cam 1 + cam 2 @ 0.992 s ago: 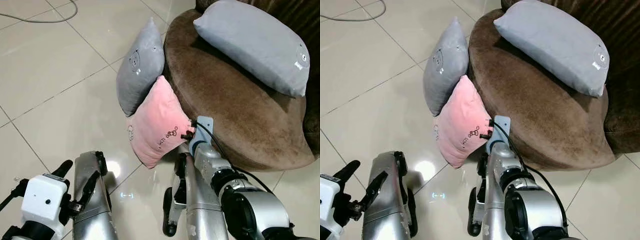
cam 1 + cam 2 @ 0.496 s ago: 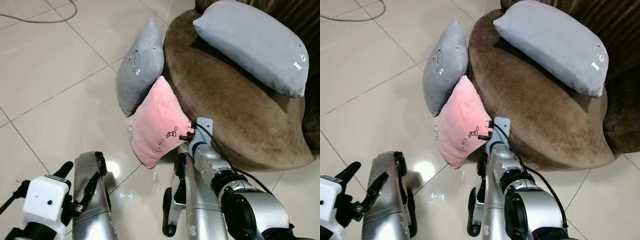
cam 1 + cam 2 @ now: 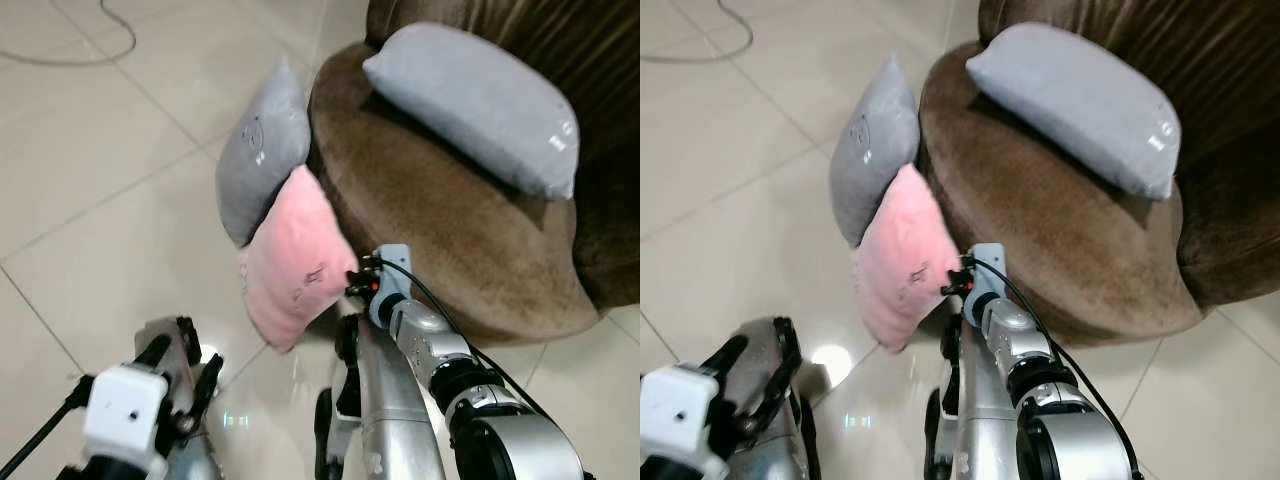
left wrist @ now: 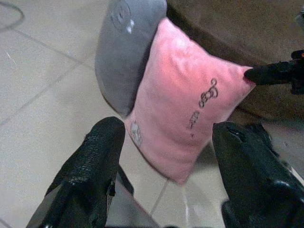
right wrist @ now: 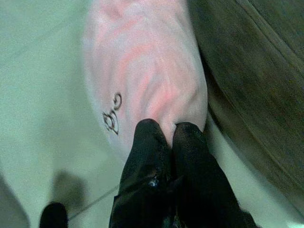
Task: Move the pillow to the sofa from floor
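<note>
A pink pillow (image 3: 290, 262) stands on edge on the tiled floor, against the front of the brown sofa (image 3: 455, 235). My right gripper (image 5: 167, 135) is shut on its corner nearest the sofa; the same pinch is at the end of my right arm (image 3: 362, 283). In the left wrist view my left gripper (image 4: 169, 128) is open, its two black fingers (image 4: 97, 154) spread on either side of the pink pillow (image 4: 183, 111) and short of it. The left arm (image 3: 160, 385) sits low at my left, blurred.
A grey pillow (image 3: 262, 150) leans on the sofa's side, touching the pink one from behind. A second grey pillow (image 3: 470, 105) lies on the sofa seat toward the backrest. A cable (image 3: 112, 38) curls on the floor far left. Open tiles spread to the left.
The whole view has shifted and blurred, so the camera moved. My left arm has come forward and right, toward the pink pillow. The right gripper keeps its hold on the corner.
</note>
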You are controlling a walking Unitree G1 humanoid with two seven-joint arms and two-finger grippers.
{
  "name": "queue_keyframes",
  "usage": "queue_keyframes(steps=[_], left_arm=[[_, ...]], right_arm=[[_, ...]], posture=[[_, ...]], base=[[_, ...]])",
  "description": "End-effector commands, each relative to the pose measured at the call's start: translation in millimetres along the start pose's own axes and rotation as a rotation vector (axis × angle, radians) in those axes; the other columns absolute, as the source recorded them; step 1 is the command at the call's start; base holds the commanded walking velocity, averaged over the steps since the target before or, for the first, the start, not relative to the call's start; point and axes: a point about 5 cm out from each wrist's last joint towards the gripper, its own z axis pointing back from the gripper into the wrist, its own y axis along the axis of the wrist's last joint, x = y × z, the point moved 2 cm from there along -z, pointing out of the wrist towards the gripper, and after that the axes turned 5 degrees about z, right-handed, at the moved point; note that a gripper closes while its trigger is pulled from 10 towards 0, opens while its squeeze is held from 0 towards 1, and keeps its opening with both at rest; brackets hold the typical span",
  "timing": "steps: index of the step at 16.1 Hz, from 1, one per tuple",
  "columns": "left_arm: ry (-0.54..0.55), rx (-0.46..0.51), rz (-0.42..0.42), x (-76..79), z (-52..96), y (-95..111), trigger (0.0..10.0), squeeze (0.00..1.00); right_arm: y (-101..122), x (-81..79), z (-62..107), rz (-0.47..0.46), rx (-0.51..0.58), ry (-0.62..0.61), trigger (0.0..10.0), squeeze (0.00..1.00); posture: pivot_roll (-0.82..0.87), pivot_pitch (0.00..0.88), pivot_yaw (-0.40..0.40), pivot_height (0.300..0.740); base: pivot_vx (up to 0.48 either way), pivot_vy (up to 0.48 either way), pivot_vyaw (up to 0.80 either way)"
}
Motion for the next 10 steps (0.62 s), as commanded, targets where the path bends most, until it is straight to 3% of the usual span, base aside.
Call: queue_keyframes(steps=[1, 2, 3, 5, 10], left_arm=[[0.001, -0.013, 0.011, 3.6, -1.4, -5, 10.0, 0.0], [0.006, -0.003, 0.011, 4.4, -3.5, -5, 10.0, 0.0], [0.021, 0.019, 0.009, 4.2, -11.0, -4, 10.0, 0.0], [0.037, 0.029, 0.009, 1.2, -19.3, -7, 10.0, 0.0], [0.106, 0.07, -0.016, -8.3, -34.4, -5, 10.0, 0.0]], right_arm=[[3, 3.0, 4.6, 0.023, 0.012, 0.042, 0.0, 0.0], [11, -2.0, 6.4, 0.035, 0.041, 0.087, 0.0, 0.0], [34, -19.5, 10.4, 0.056, 0.115, 0.184, 0.0, 0.0], [49, -34.2, 12.0, 0.081, 0.165, 0.24, 0.0, 0.0], [87, -36.7, 27.7, 0.084, 0.297, 0.209, 0.0, 0.0]], posture=[[0.17, 0.106, -0.223, 0.521], [0.17, 0.092, -0.221, 0.521], [0.17, 0.054, -0.211, 0.521], [0.18, 0.002, -0.2, 0.521], [0.2, 0.0, -0.188, 0.521]], base=[[0.0, 0.0, 0.0], [0.0, 0.0, 0.0], [0.0, 0.0, 0.0], [0.0, 0.0, 0.0], [0.0, 0.0, 0.0]])
